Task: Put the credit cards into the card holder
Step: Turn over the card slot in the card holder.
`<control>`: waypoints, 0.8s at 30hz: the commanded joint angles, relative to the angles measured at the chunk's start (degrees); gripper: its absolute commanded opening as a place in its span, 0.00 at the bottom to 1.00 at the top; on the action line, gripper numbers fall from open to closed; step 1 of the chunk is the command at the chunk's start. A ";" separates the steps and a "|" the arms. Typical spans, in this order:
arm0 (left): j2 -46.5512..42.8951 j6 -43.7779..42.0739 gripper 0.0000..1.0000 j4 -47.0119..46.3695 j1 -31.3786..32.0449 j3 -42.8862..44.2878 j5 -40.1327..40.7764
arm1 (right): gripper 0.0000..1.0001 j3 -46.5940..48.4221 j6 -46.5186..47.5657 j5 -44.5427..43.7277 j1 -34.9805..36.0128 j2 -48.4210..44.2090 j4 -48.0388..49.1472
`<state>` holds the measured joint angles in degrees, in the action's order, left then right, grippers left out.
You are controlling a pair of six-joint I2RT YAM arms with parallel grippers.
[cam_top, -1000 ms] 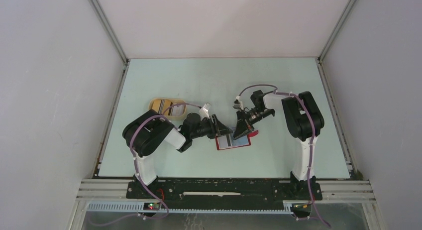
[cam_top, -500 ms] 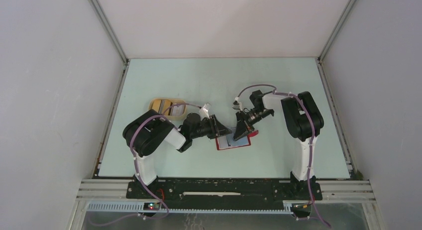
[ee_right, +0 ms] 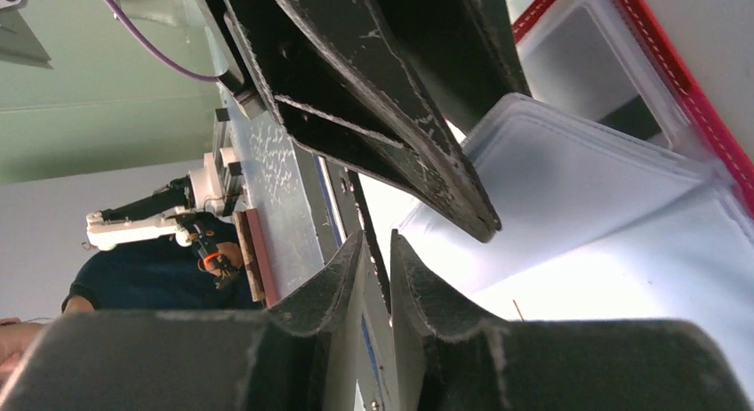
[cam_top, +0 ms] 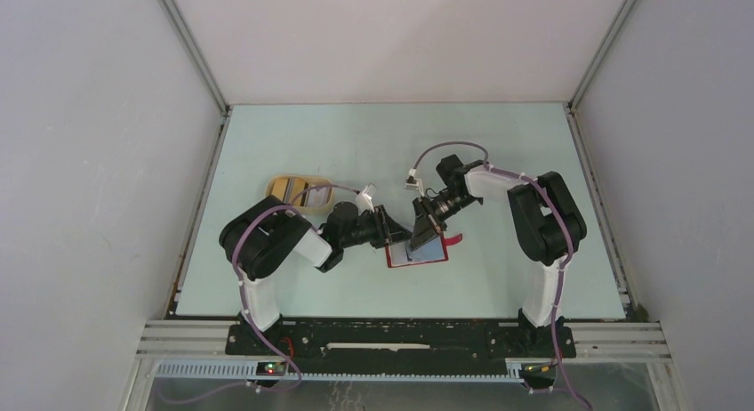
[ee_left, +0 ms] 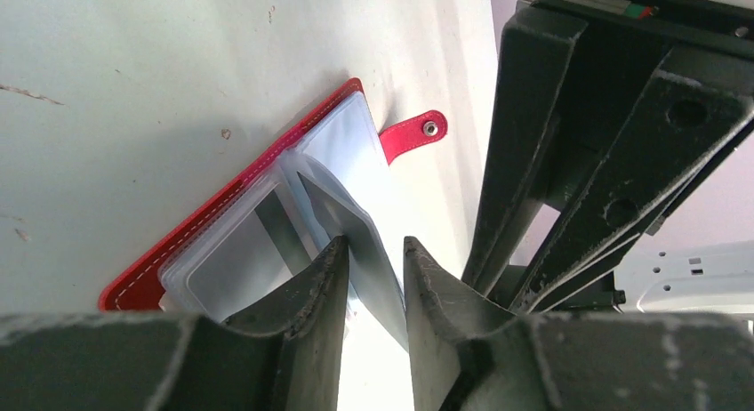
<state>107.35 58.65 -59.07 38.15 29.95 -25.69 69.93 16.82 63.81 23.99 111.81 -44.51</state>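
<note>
The red card holder (cam_top: 418,254) lies open on the table, its clear sleeves fanned up (ee_left: 267,242); its closure tab (ee_left: 413,135) points away. My left gripper (cam_top: 392,229) (ee_left: 373,251) stands at the holder's left edge. One raised sleeve (ee_left: 356,233) runs slantwise through its partly open jaws, with a gap still showing. My right gripper (cam_top: 420,222) (ee_right: 375,251) hovers over the holder, nearly shut, with nothing between its fingers. Cards rest in the tan tray.
The tan oval tray (cam_top: 286,185) sits left of the arms' meeting point, behind the left arm's elbow (cam_top: 267,237). Both grippers crowd the same spot over the holder. White enclosure walls ring the pale green table (cam_top: 498,153).
My left jaws have narrowed round the lifted sleeve. My right gripper has shifted left and risen a little.
</note>
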 commanded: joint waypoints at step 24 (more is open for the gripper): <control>-0.79 0.77 0.40 -4.56 -0.40 -1.25 0.18 | 0.09 -0.74 -9.49 -11.44 -1.41 3.85 5.93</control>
<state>107.35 59.11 -59.96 37.89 29.71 -25.65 69.63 9.04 55.72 23.92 115.55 -40.21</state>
